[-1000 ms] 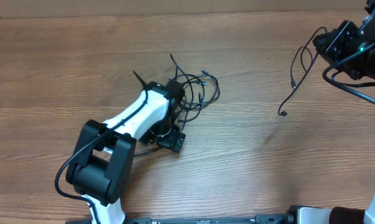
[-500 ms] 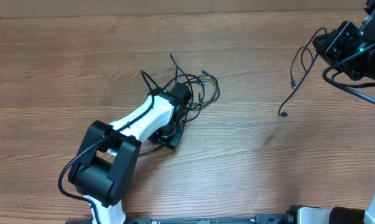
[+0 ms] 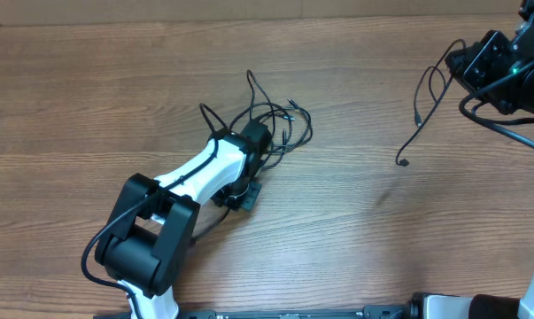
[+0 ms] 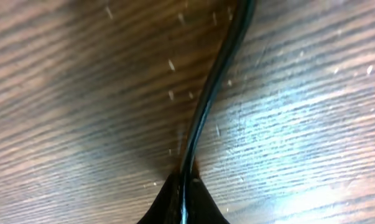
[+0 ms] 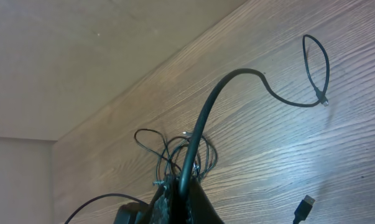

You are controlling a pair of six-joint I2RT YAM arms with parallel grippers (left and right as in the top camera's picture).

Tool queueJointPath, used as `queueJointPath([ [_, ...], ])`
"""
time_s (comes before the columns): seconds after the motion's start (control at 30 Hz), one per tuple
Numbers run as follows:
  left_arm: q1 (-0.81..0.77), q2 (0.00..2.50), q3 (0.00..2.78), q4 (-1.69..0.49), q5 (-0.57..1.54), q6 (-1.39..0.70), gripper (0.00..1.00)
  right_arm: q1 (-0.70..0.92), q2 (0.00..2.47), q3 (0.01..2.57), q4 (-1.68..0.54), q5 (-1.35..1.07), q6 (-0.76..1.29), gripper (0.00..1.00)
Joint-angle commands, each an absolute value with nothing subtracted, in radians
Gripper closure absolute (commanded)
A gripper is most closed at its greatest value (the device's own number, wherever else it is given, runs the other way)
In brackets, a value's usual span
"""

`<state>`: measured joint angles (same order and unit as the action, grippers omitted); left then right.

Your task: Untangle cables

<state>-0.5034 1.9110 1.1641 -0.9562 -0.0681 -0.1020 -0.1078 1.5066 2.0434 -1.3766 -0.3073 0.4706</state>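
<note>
White left arm (image 3: 209, 177), black joints (image 3: 147, 244), black wire (image 3: 196, 159), right arm (image 3: 488, 62) seemingly green-lit

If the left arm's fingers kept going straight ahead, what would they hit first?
Likely the table top right below the left gripper; being so low, it would meet the table first.

In the overhead view the desk (image 3: 355, 248) is lit evenly and fairly brightly from above, and only faint, soft shadows are cast beside the cables (image 3: 280, 124). In the left wrist view the wood is seen from very close, so the grain is blurred, a pale glare is spread across the right side, and a dark shadow is gathered beside the cord (image 4: 204, 112). In the right wrist view the strand (image 5: 198, 130) nearest the lens is rendered soft and swollen, while the far wood is kept sharper.
</note>
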Motion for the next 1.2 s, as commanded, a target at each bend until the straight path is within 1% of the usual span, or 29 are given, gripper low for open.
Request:
queueJointPath([
  [0.0,-0.498,1.923,1.188,-0.936,-0.085,-0.105,0.96,-0.108,1.499,2.061,-1.370,-0.309,0.462,0.96],
  [0.17,-0.498,1.921,1.373,-1.048,-0.084,-0.113,0.96,-0.108,1.499,2.061,-1.367,-0.309,0.462,0.96],
  [0.3,-0.498,1.921,1.600,-1.191,-0.076,-0.112,0.96,-0.108,1.500,2.061,-1.367,-0.308,0.462,0.96],
  [0.43,-0.498,1.921,1.836,-1.299,-0.020,-0.112,0.96,-0.108,1.500,2.061,-1.368,-0.309,0.462,0.96],
  [0.6,-0.498,1.921,1.986,-1.294,-0.006,-0.112,0.96,-0.108,1.499,2.061,-1.372,-0.309,0.462,0.96],
  [0.73,-0.498,1.923,1.993,-1.259,0.000,-0.113,0.96,-0.108,1.499,2.061,-1.374,-0.308,0.462,0.96],
  [0.8,-0.498,1.924,1.988,-1.250,-0.006,-0.152,0.94,-0.108,1.499,2.061,-1.374,-0.308,0.462,0.96],
  [0.83,-0.498,1.924,1.983,-1.244,-0.008,-0.190,0.81,-0.108,1.499,2.061,-1.374,-0.308,0.462,0.96],
  [0.87,-0.498,1.924,1.983,-1.244,-0.007,-0.213,0.58,-0.108,1.499,2.061,-1.374,-0.309,0.462,0.96],
  [0.93,-0.498,1.924,1.983,-1.245,-0.007,-0.245,0.06,-0.108,1.499,2.061,-1.374,-0.309,0.462,0.96],
  [0.97,-0.498,1.924,1.983,-1.245,-0.007,-0.248,0.00,-0.108,1.500,2.061,-1.374,-0.309,0.462,0.96],
  [1.17,-0.496,1.924,1.983,-1.259,-0.006,-0.249,0.00,-0.108,1.500,2.061,-1.376,-0.308,0.462,0.96],
])
